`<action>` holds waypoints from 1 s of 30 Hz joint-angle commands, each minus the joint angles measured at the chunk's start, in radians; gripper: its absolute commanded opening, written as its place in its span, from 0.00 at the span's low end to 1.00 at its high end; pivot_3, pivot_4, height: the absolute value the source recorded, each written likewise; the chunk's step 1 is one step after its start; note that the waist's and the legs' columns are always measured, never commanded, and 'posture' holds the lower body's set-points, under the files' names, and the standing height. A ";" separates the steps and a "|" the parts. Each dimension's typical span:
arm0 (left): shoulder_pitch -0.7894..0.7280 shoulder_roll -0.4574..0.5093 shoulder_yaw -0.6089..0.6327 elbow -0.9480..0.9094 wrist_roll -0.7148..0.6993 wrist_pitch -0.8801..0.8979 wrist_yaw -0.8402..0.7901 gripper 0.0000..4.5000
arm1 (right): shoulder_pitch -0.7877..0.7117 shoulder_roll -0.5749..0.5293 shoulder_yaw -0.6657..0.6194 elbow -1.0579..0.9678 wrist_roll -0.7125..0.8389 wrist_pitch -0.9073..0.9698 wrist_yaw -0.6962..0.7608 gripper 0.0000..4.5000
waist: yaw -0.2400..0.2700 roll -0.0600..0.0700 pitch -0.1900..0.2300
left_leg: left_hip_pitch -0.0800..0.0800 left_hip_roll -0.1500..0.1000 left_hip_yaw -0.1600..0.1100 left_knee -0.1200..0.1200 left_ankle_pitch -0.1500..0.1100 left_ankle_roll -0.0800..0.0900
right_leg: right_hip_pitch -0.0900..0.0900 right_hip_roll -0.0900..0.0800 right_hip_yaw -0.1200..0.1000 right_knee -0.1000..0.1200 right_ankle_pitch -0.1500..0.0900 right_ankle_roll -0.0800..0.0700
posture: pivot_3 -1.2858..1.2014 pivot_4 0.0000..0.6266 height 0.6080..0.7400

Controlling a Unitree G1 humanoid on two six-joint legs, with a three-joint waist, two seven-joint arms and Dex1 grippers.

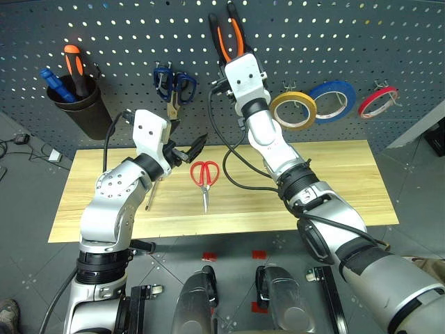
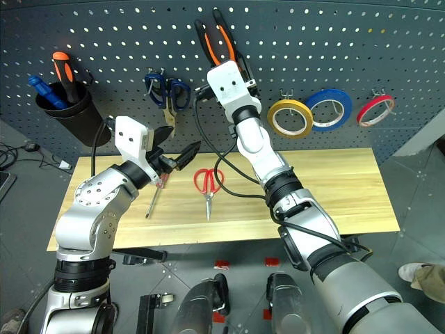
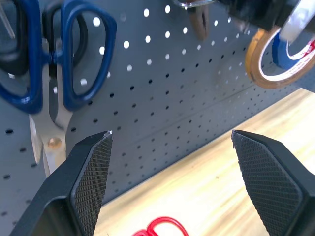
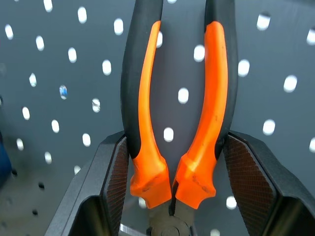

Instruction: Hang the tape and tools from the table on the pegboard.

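I see the pliers standing straight up against the pegboard, handles on top. My right gripper pinches them low on the handles, with that arm stretched up. My left gripper is spread wide with nothing in it, above the table.
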 commanded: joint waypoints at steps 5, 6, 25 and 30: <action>-0.009 -0.005 -0.016 0.017 0.019 -0.041 0.004 0.90 | 0.019 0.025 -0.073 0.009 0.085 0.093 0.032 0.58 | 0.001 0.000 0.000 | 0.000 0.000 0.000 0.000 0.000 0.000 | 0.000 0.000 0.000 0.000 0.000 0.000 | 0.48 0.49 1.00; -0.007 -0.006 -0.017 0.022 0.022 -0.042 0.005 0.90 | 0.030 0.030 -0.080 -0.002 0.097 0.091 0.053 0.58 | 0.001 0.000 0.000 | 0.001 0.000 0.000 0.001 0.000 0.000 | 0.001 0.000 0.000 0.001 0.000 0.000 | 0.48 0.49 1.00; 0.121 -0.147 -0.049 0.023 0.057 0.215 0.222 1.00 | 0.443 -0.016 -0.005 -0.723 0.248 0.572 0.453 1.00 | 0.001 0.000 0.000 | 0.000 0.000 -0.001 -0.002 0.000 -0.001 | 0.001 0.000 -0.001 -0.002 0.000 -0.001 | 0.46 0.48 1.00; 0.157 -0.223 -0.098 0.019 0.104 0.313 0.325 1.00 | 0.683 -0.184 0.029 -1.080 0.342 0.820 0.656 1.00 | 0.014 -0.001 0.000 | 0.000 0.000 -0.002 0.000 0.000 -0.001 | 0.002 0.000 -0.001 0.000 0.000 -0.001 | 0.46 0.52 1.00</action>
